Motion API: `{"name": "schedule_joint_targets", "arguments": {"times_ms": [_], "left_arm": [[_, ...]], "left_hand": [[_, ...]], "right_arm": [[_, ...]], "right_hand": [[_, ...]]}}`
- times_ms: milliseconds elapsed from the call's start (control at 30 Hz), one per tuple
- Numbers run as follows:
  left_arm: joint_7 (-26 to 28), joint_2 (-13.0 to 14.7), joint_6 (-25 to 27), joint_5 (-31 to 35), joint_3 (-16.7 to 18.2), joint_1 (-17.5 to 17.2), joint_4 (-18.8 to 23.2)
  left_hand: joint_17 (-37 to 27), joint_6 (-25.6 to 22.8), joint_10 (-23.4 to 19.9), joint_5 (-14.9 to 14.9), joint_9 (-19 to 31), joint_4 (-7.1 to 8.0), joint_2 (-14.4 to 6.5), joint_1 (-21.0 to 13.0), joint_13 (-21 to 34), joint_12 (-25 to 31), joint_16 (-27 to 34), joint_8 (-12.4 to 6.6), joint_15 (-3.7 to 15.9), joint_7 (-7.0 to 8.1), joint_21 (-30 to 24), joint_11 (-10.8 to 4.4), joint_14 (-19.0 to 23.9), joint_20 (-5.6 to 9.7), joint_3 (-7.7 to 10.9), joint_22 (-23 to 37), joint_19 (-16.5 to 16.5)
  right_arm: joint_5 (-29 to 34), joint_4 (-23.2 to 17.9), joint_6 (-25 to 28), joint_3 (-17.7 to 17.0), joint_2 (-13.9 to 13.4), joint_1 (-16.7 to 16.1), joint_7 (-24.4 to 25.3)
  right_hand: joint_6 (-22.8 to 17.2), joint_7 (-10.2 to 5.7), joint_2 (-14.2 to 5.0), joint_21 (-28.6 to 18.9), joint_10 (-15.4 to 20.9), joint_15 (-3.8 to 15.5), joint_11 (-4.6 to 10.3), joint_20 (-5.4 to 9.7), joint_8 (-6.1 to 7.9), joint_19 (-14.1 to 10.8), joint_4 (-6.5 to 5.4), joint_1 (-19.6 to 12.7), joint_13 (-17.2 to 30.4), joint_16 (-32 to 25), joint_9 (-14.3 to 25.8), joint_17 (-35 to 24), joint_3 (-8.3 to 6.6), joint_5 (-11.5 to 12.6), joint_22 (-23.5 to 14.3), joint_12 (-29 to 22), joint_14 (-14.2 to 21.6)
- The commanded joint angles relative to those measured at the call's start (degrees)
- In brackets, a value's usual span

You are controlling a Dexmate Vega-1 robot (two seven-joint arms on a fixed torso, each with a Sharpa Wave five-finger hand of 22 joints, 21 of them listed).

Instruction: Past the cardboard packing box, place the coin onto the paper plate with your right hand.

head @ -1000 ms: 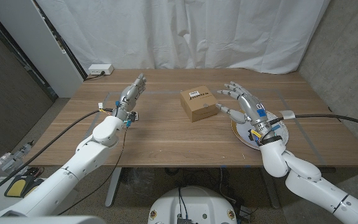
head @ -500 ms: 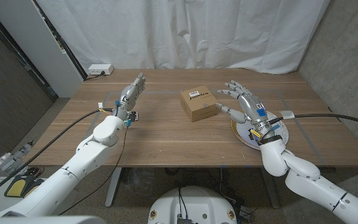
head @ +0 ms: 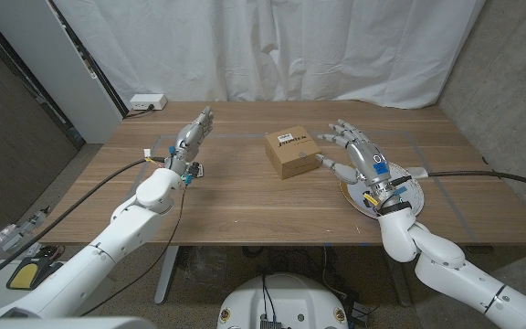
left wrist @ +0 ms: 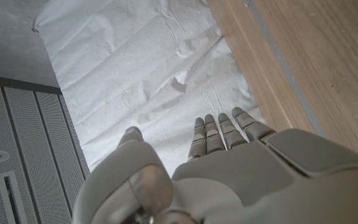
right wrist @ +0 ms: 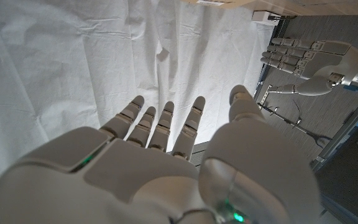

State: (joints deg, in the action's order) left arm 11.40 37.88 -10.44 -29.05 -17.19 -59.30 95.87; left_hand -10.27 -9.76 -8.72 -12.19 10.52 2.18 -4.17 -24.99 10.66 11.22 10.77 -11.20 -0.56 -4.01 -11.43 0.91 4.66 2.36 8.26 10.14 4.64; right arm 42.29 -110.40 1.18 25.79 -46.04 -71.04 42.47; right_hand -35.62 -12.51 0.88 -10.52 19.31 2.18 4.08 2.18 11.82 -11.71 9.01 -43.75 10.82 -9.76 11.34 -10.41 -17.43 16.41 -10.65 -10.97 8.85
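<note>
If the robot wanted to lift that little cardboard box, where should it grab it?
Probably by two opposite side walls, coming down from above. The box sits flat on the table, label up, with its upright sides free all round. The right hand, holding nothing, is the nearer one.

Matt wood-grain counter [head: 245, 196]; matt brown cardboard packing box [head: 289, 153]; white paper plate [head: 411, 194]; creased white cloth backdrop [head: 272, 50].

The cardboard packing box [head: 289, 153] stands mid-bench [head: 245, 206], just beside the right robot hand [head: 365, 163] and near the paper plate [head: 411, 194]. Open bench surface lies between the box and the left robot hand [head: 190, 143].
</note>
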Motion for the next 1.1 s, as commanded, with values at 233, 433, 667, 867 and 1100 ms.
{"name": "schedule_joint_targets", "arguments": {"times_ms": [233,433,667,867,1100], "left_arm": [[-1.9,0.0,-1.2,-0.6,-0.3,0.6,-1.3],[-1.8,0.1,-1.4,-0.4,-0.4,0.0,-1.1],[-2.2,0.2,-1.3,-1.1,-0.3,-0.3,-0.9],[-2.2,0.4,-1.3,-1.1,-0.2,-0.1,-0.9],[-2.5,0.6,-0.9,-1.3,-0.3,-0.3,-0.3]], "left_hand": [[-0.2,0.1,0.4,0.1,0.2,0.09,-0.1,-0.3,0.2,-0.1,-0.3,0.06,0.07,-0.08,0.1,0.01,-0.4,1.63,-0.2,0.1,-0.5],[-0.2,0.2,0.5,0.1,0.2,0.1,-0.1,-0.2,0.2,-0.1,-0.3,0.12,0.08,-0.07,0.1,-0.16,-0.5,1.6,-0.27,0.1,-0.6],[-0.2,0.3,0.6,0.1,0.2,0.13,-0.1,-0.2,0.2,-0.1,-0.3,0.12,0.03,0.04,0.2,-0.05,-0.6,1.51,-0.34,0.1,-0.7],[-0.2,0.3,0.5,0.1,0.2,0.15,-0.1,-0.2,0.2,0.0,-0.3,0.12,0.06,0.07,0.2,-0.17,-0.7,1.5,-0.41,0.1,-0.8],[-0.2,0.4,0.6,0.1,0.2,0.17,-0.1,-0.1,0.2,0.0,-0.2,0.1,0.05,0.12,0.2,-0.29,-0.7,1.41,-0.46,0.1,-0.9]], "right_arm": [[3.4,-2.4,6.4,2.4,-0.6,0.6,-2.5],[4.0,-2.2,6.7,3.2,-1.0,1.1,-2.8],[5.8,-2.8,9.6,4.5,-0.7,1.6,-4.5],[7.5,-2.5,11.7,5.5,-0.2,2.4,-4.4],[7.9,-2.5,12.3,6.0,-0.7,2.6,-4.3]], "right_hand": [[0.1,-0.15,-0.09,-0.3,-0.4,1.07,0.65,3.33,-0.19,0.4,0.45,-2.2,0.1,-0.3,0.2,0.0,-0.91,0.9,-0.2,-0.3,-0.7],[0.1,-0.16,-0.2,-0.4,-0.6,1.17,1.25,3.53,-0.14,0.6,0.81,-3.8,0.1,-0.3,0.2,0.0,-1.33,1.4,-0.2,-0.5,-1.1],[0.3,-0.18,-0.18,-0.4,-1.6,1.37,1.99,3.92,-0.18,1.7,1.18,-6.7,0.1,-0.2,0.3,0.1,-1.94,2.3,-0.1,-0.4,-2.2],[0.6,-0.2,-0.95,-0.5,-2.3,1.34,3.51,3.89,-0.16,2.5,1.29,-10.5,0.1,-0.4,0.4,0.1,-3.02,3.2,-0.1,-0.6,-2.8],[0.7,-0.21,-0.81,-0.7,-2.4,1.31,3.96,3.78,-0.11,2.7,1.08,-12.2,0.1,-0.5,0.4,0.1,-3.27,3.6,-0.1,-0.8,-2.9]]}}
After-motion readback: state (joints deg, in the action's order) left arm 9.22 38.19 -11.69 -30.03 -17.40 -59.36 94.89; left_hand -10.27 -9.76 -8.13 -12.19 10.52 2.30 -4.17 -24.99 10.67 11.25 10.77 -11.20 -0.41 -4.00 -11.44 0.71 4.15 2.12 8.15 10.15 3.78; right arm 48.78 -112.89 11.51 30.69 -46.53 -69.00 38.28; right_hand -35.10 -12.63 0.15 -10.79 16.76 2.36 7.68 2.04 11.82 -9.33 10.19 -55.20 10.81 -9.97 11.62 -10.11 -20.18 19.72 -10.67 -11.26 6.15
